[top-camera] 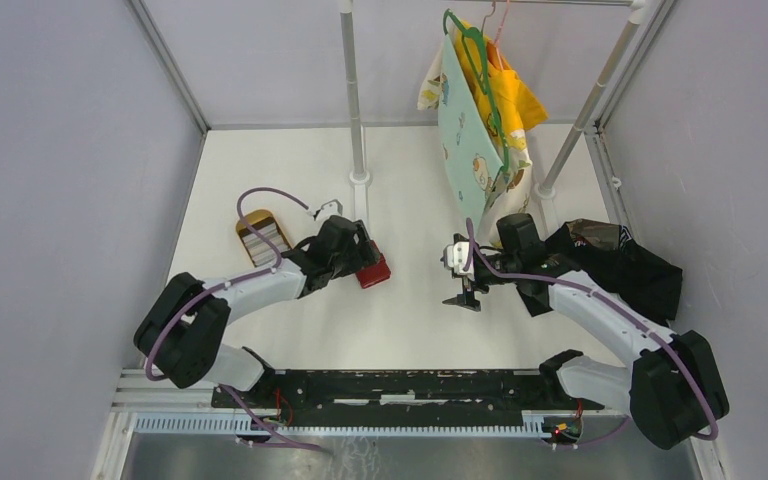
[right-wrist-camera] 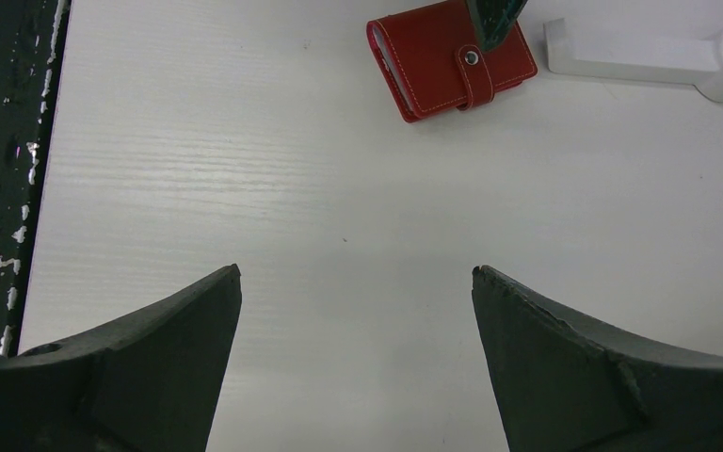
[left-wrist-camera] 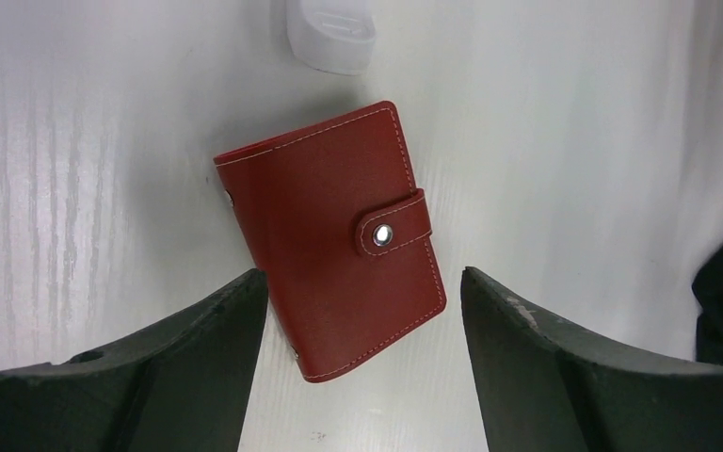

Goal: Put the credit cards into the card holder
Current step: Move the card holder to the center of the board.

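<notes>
Left arm: stretched forward and bent inward over mid-desk, left gripper (top-camera: 364, 262) pointing down at the card holder (top-camera: 373, 271). Fingers (left-wrist-camera: 216, 330) spread wide, one on each side of the card holder's near end. Cannot tell whether either touches it. Nothing gripped.

Right arm: elbow out to the right, forearm angled inward, right gripper (top-camera: 465, 293) aimed down over bare desk (top-camera: 400, 330), well apart from the card holder. Fingers (right-wrist-camera: 574, 339) wide apart, only desk surface between them.

Card holder: one, red, folded closed, snap tab fastened with a silver stud. Lies flat on the desk, tilted, near the white foot (left-wrist-camera: 329, 38) of a rack post and to the right of the tray (top-camera: 246, 221). Shows again at the top of the right wrist view, with a dark fingertip of the left gripper over it.

Credit cards (top-camera: 265, 240): one small stack, grey and silvery edges showing, exact count too small to tell. All lying in the tray, just left of the left wrist.

Tray: one, tan, oval, holding the cards only.

Rack: two upright posts at the back. Hanging there: one pale green printed cloth (top-camera: 465, 130), one yellow cloth (top-camera: 520, 100). One black garment (top-camera: 620, 262) heaped on the desk at the right, beside the right arm.
</notes>
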Available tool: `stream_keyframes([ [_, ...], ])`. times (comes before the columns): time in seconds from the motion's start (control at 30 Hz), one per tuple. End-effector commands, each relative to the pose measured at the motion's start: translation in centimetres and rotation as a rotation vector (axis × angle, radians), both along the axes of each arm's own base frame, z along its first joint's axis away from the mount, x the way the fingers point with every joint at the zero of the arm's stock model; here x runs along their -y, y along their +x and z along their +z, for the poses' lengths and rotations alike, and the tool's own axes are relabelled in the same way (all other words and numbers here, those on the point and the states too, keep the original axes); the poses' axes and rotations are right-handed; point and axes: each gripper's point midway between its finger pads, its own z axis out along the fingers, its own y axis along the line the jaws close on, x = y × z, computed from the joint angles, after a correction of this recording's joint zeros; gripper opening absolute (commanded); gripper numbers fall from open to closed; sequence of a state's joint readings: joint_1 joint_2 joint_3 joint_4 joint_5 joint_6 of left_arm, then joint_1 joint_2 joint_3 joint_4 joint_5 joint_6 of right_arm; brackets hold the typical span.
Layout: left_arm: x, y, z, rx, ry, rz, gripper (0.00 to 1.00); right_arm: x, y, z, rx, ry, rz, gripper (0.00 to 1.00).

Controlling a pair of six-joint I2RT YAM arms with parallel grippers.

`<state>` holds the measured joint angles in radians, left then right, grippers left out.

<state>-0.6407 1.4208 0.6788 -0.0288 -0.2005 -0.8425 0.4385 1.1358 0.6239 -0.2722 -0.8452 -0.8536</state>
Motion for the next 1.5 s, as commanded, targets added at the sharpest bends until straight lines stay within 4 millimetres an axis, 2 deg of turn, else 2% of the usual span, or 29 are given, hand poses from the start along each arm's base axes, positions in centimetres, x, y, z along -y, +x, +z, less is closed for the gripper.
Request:
stream_keyframes([
  [0.0, -0.9, 0.9, 0.5, -0.013, 0.031, 0.115, 0.81, -0.3, -0.2, 0.9, 0.04, 0.026, 0.024, 0.98],
  [0.1, -1.5, 1.1, 0.5, -0.021, 0.062, 0.146, 0.8, -0.3, -0.3, 1.0, 0.041, 0.028, 0.024, 0.98],
  [0.23, -1.3, 0.9, -0.1, -0.053, 0.082, 0.129, 0.78, -0.4, -0.2, 1.2, 0.038, 0.034, 0.021, 0.98],
  [0.43, -1.4, 0.7, -1.4, -0.081, 0.092, 0.127, 0.69, -0.3, -0.1, 1.2, 0.041, 0.031, 0.013, 0.98],
  [0.57, -0.5, 0.7, -2.0, -0.095, 0.05, 0.108, 0.56, -0.3, 0.0, 0.9, 0.033, 0.026, 0.011, 0.98],
  [0.73, 0.1, 0.4, -2.9, -0.12, 0.003, 0.097, 0.55, -0.4, -0.2, 0.4, 0.007, 0.025, 0.014, 0.98],
  [0.9, 0.7, 0.1, -3.5, -0.129, -0.02, 0.064, 0.32, -0.5, -0.3, 0.0, -0.011, 0.028, 0.016, 0.98],
  [1.0, 1.4, 0.0, -3.2, -0.118, -0.022, 0.016, 0.19, -0.5, -0.6, -0.2, -0.012, 0.034, 0.027, 0.98],
  [1.13, 2.9, -0.8, -2.0, -0.081, -0.011, -0.077, 0.08, -0.6, -1.5, -0.5, 0.027, 0.054, 0.087, 0.98],
  [1.27, 5.7, -2.4, -1.0, -0.044, 0.008, -0.171, 0.03, -0.5, -2.8, -1.1, 0.122, 0.065, 0.176, 0.98],
  [1.33, 7.0, -3.2, -0.6, -0.015, 0.043, -0.196, 0.02, -0.3, -2.4, -1.4, 0.133, 0.055, 0.163, 0.98],
  [1.47, 9.9, -4.4, 0.2, 0.019, 0.016, -0.235, 0.02, 0.0, -1.1, -2.4, 0.101, 0.011, 0.097, 0.82],
])
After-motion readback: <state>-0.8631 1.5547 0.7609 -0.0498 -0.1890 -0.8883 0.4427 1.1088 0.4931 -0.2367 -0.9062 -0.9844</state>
